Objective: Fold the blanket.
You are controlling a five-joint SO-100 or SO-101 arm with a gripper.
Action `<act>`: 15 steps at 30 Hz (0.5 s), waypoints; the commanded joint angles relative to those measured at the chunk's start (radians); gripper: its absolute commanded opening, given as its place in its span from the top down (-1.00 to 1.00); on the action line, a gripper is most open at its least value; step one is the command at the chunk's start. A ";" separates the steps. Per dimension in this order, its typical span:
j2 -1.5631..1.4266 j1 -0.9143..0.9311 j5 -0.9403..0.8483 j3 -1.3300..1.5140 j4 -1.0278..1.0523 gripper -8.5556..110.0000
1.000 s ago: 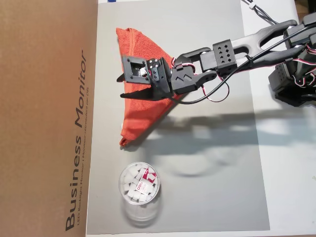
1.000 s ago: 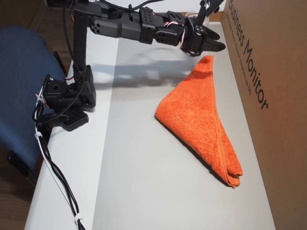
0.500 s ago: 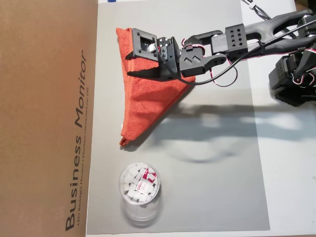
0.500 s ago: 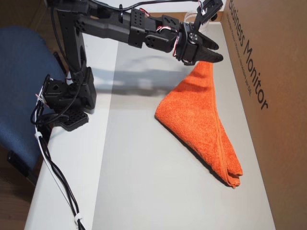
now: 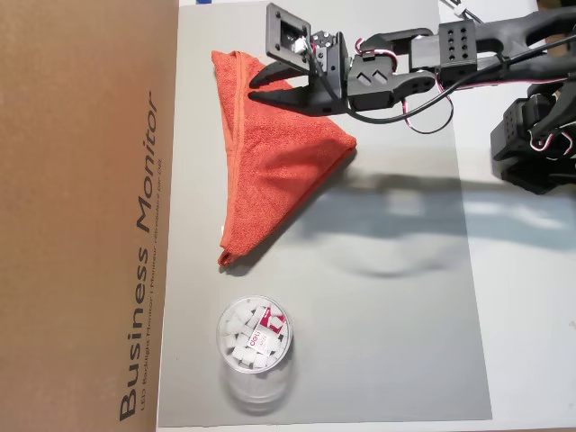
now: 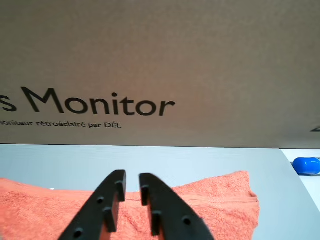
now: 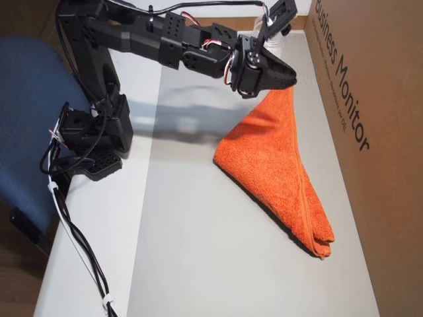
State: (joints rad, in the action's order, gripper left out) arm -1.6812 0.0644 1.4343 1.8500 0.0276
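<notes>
Since a second ago my gripper [image 5: 255, 88] has swung from the blanket's middle toward its top corner. Reading the overhead view left to right: the cardboard monitor box [image 5: 85, 216], then the orange-red blanket [image 5: 270, 166], folded into a triangle along the grey mat's [image 5: 387, 315] left edge. Jaws nearly closed, holding nothing. One fold looks done; another may remain.
</notes>
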 commanded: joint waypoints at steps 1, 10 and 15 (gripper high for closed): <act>-0.075 0.015 0.008 0.003 0.002 0.86; -0.181 0.058 0.009 0.006 0.264 0.86; -0.245 0.078 0.009 0.011 0.365 0.86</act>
State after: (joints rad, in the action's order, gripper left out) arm -1.8592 0.1381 1.4465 1.8669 0.3513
